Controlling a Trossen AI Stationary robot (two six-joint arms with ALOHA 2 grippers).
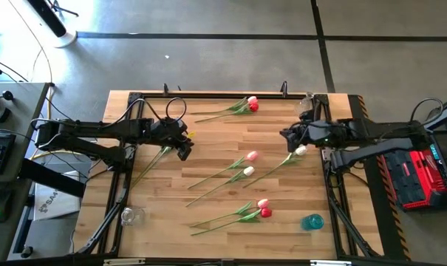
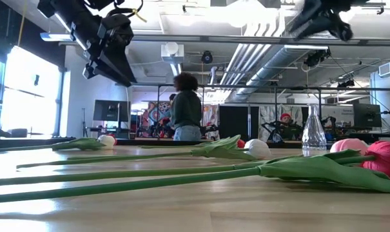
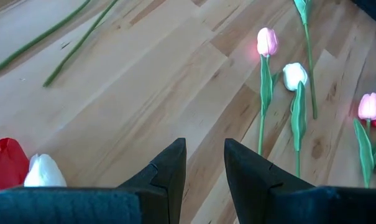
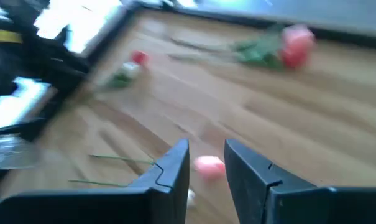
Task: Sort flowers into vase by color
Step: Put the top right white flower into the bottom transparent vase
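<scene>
From above, tulips (image 1: pixel 250 172) lie scattered across the table (image 1: pixel 208 133); the left gripper (image 1: pixel 183 148) hovers at its left edge and the right gripper (image 1: pixel 289 140) near a white tulip (image 1: pixel 300 151). At table height, stems stretch across and a clear vase (image 2: pixel 314 132) stands behind. Each wrist view shows fingers narrowly parted, holding nothing.

Large letters, roughly "SA4", on the white item at lower left from above; possible markings on red case (image 1: pixel 413 175) illegible.
</scene>
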